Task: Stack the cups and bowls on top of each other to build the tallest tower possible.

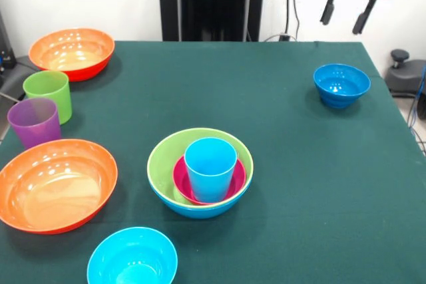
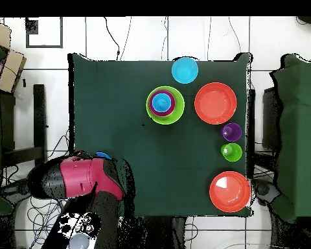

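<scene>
Front view first: the gripper [image 1: 345, 14] hangs high at about one o'clock, above the table's [image 1: 286, 164] far right corner, its two dark fingers [image 1: 327, 6] spread apart with nothing between them. Just below it, at two o'clock, the dark blue small bowl [image 1: 341, 84] sits alone and upright on the green cloth.

Dead centre, and slightly toward six o'clock, stands the tower [image 1: 200, 172]: the lime green bowl [image 1: 160, 164] nested in the large blue bowl [image 1: 196, 211], the magenta bowl [image 1: 181, 181] inside that, and the light blue cup [image 1: 210, 167] standing upright in the magenta one.

Over at nine o'clock, the purple cup [image 1: 34, 121] and the lime green cup [image 1: 48, 93] stand upright side by side, touching or nearly so. One orange bowl [image 1: 72, 51] rests at ten o'clock, the second orange bowl [image 1: 54, 184] at eight o'clock, just below the purple cup. The cyan bowl [image 1: 132, 257] sits at seven o'clock, cut by the bottom edge.

Overhead, the red arm [image 2: 80, 178] covers most of the dark blue bowl at eight o'clock, well apart from the tower [image 2: 164, 104] near twelve.
</scene>
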